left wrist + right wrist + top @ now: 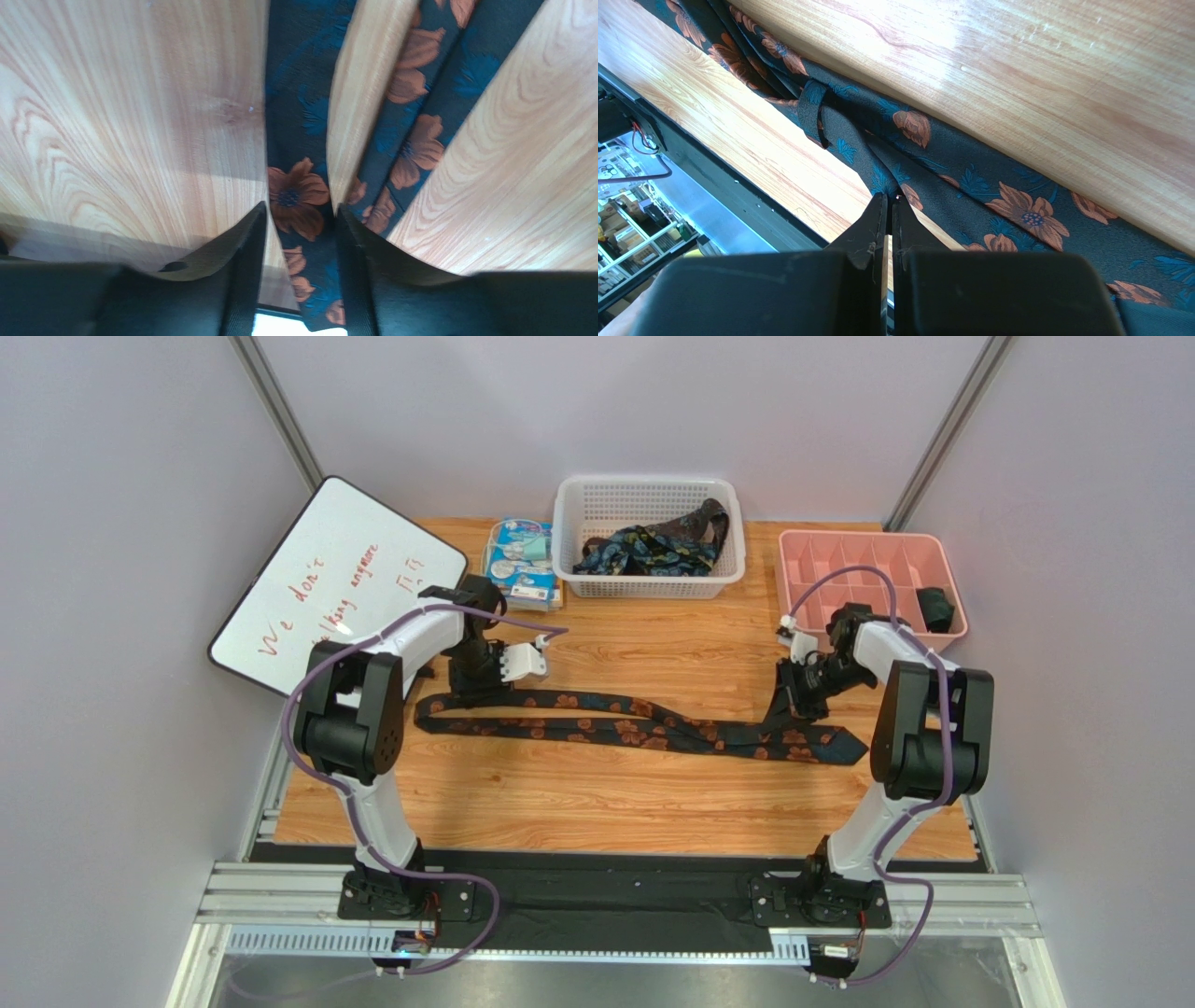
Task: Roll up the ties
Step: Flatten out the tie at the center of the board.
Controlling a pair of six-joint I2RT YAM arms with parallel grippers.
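One dark tie (617,721) with orange flowers lies stretched left to right across the wooden table. My left gripper (484,679) hangs over its narrow left end. In the left wrist view a strip of the tie (295,105) runs between the open fingers (246,238), with wood showing beside it; a second strip (421,112) lies just right. My right gripper (807,697) stands at the wide end. Its jaws are shut on a pinch of tie fabric (962,182) drawn up to the tips (888,197). More ties (652,546) are heaped in the white basket (648,585).
A pink divided tray (859,560) at the back right holds a dark roll (937,605). A blue-white packet (522,560) lies left of the basket. A whiteboard (337,588) leans at the back left. The table's front edge (738,203) is well away from the right gripper.
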